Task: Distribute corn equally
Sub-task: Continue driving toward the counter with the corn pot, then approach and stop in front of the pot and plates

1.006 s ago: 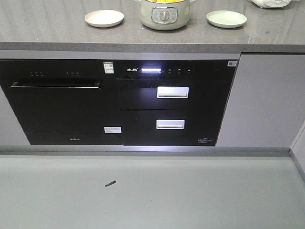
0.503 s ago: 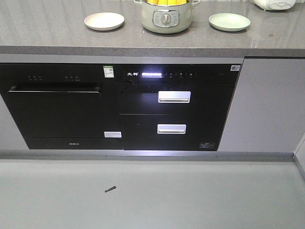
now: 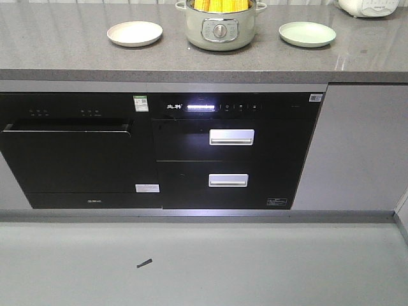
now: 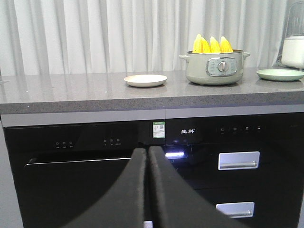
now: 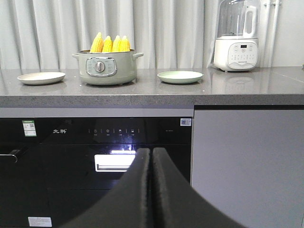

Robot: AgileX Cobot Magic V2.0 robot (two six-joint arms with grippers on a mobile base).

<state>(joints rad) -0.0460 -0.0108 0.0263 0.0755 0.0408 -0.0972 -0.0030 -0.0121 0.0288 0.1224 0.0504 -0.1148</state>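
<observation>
A long grey stone countertop (image 3: 76,54) runs across the whole scene, and below it the pale grey floor (image 3: 255,268) fills the lower part of the front view. White curtains (image 4: 95,33) hang behind the counter.

Under the counter, two black appliances stand side by side: a wide one with a long handle bar (image 3: 70,159) on the left and a drawer unit (image 3: 185,159) with two silver handles and a lit display strip beside it. A plain grey cabinet door (image 3: 357,146) is to the right of them.

A pale green pot (image 3: 220,29) with a round dial on its front stands on the countertop, about in the middle. A white appliance with a clear jug (image 5: 236,40) stands far to the right of it, near the counter's end.

A cream plate (image 3: 134,33) lies to the left of the pot and a green plate (image 3: 307,34) to its right — both apart from the pot, with nothing on them.

The corn (image 4: 211,45) is all in the pot: four yellow cobs stand upright, tips up, close together above the rim.

The left gripper (image 4: 147,151) has its two black fingers pressed together with nothing between them, and it is a little above countertop height in front of the counter. The right gripper (image 5: 151,151) is the same — fingers closed against each other, nothing held, a little above countertop height.

A small dark scrap (image 3: 145,262) lies on the floor.
</observation>
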